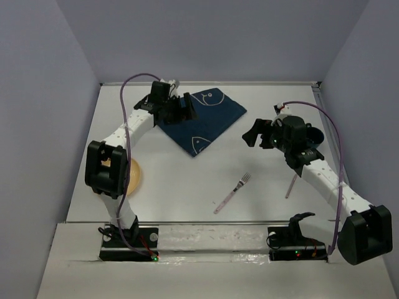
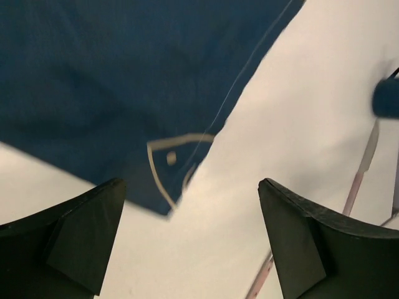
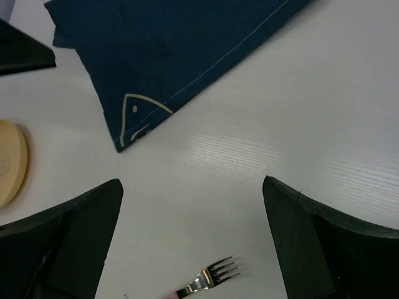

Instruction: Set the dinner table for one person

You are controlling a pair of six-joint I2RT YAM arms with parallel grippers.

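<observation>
Soft, even light fills the top view. The table (image 1: 187,180) reads bright white, shadows on it are faint and soft-edged, and a shiny band of glare runs along its near edge. The left wrist view is blurred and warm-tinted, so the cloth (image 2: 93,75) border smears. The right wrist view is sharper, with the fork (image 3: 209,277) tines glinting and the surface grain visible.

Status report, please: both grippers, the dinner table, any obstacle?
Left gripper open, above edge of navy placemat. Right gripper open, empty. Dinner table not set: placemat askew, fork and tan plate lie apart from it. No obstacle seen.
</observation>
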